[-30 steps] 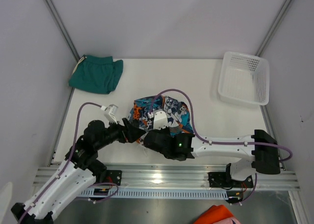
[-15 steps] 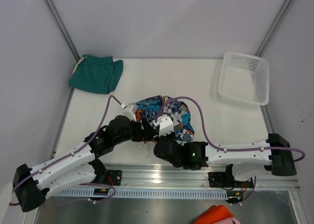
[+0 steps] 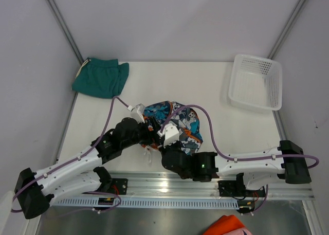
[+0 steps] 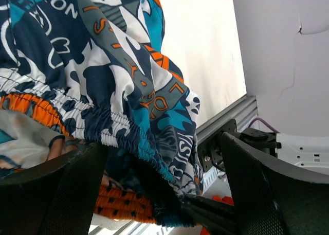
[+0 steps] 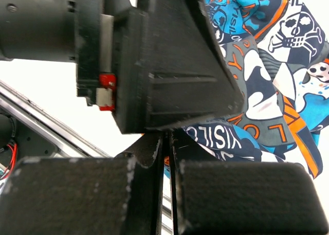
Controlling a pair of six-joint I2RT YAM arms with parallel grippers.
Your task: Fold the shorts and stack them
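Soft matt cloth on the printed shorts (image 3: pixel 189 123) and green shorts (image 3: pixel 100 79) (elastic waistband puckered); the basket (image 3: pixel 256 83) is white plastic mesh.

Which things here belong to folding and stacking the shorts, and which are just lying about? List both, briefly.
Part of the job:
- printed shorts
- teal shorts

Just lying about:
- white mesh basket
- orange cloth, off the table by the near rail

The pale table (image 3: pixel 169 83) holds 3 things: teal shorts (image 3: pixel 100 79), printed shorts (image 3: pixel 160 111), mesh basket (image 3: pixel 255 83).
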